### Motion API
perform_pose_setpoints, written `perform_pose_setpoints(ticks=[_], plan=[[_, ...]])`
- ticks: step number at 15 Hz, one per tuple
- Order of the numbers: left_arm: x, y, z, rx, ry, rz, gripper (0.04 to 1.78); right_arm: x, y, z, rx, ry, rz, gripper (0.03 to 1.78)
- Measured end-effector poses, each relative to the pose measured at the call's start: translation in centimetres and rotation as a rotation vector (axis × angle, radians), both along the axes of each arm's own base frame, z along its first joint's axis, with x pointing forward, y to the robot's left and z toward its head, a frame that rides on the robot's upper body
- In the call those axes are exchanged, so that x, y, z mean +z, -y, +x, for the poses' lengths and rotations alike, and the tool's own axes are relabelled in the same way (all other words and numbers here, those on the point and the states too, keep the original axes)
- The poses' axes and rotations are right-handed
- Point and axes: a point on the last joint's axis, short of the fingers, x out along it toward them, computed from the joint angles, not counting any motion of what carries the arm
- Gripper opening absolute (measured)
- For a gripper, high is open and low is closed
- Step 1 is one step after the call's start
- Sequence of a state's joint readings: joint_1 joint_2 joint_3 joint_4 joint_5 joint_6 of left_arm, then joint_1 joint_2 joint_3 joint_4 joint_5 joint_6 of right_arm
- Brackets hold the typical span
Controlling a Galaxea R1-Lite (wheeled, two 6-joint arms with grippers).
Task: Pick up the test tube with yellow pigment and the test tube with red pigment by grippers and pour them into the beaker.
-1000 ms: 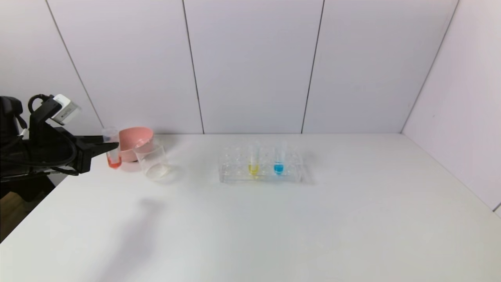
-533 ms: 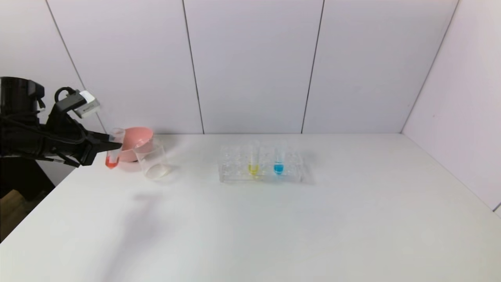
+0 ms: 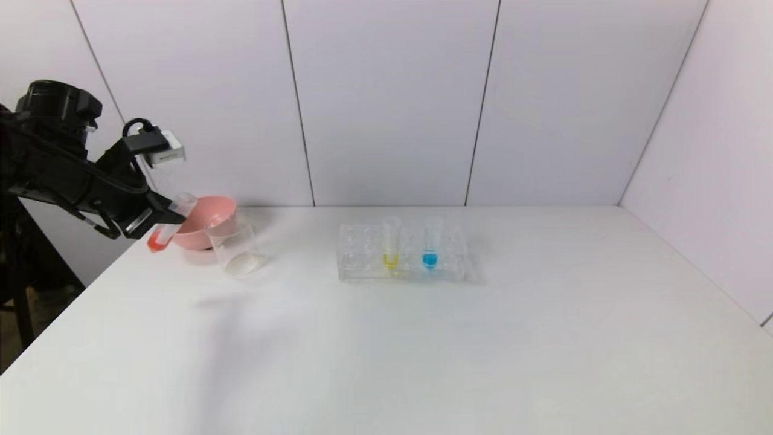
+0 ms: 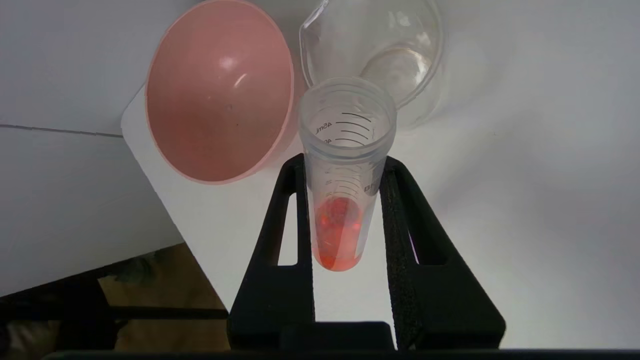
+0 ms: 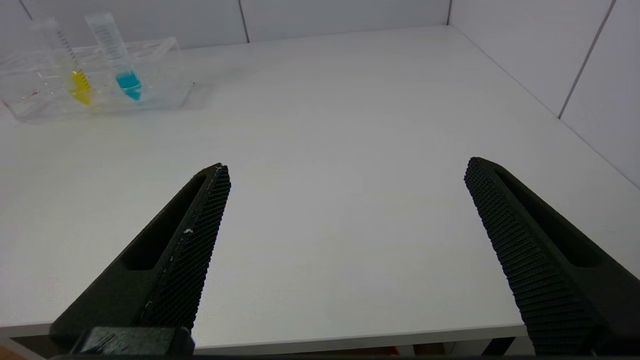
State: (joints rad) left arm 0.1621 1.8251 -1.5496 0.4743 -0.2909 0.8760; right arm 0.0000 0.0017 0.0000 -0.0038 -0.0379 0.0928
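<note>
Head view, left edge: the left gripper (image 3: 158, 215) clamps the tilted test tube with red pigment (image 3: 166, 226) beside the beaker (image 3: 232, 244). Right gripper (image 5: 345, 210) gapes wide, bottom of its wrist view.

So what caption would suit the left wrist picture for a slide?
Left gripper clamps the test tube with red pigment, its open mouth tipped towards the beaker beside the pink bowl.

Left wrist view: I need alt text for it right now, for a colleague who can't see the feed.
The left gripper is shut on the test tube with red pigment, whose open mouth points toward the beaker. The red pigment sits at the tube's rounded tip. A pink bowl stands beside the beaker on the white table.
</note>
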Motion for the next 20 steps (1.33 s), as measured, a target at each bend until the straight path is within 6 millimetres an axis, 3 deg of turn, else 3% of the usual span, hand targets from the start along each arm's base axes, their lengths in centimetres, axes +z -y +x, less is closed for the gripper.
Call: perform_pose_setpoints(ticks=[7, 13, 20], plan=[[1.6, 2.3, 1.7, 0.047, -0.110, 0.231, 0.43, 0.0, 0.0, 0.0, 0.000, 0.000, 0.000, 1.71], [1.1, 3.4, 3.4, 0.096, -0.197, 0.404, 0.43, 0.0, 0.0, 0.0, 0.000, 0.000, 0.000, 1.71], [-0.3, 5.1, 5.7, 0.115, -0.174, 0.552, 0.43, 0.0, 0.0, 0.0, 0.000, 0.000, 0.000, 1.71]])
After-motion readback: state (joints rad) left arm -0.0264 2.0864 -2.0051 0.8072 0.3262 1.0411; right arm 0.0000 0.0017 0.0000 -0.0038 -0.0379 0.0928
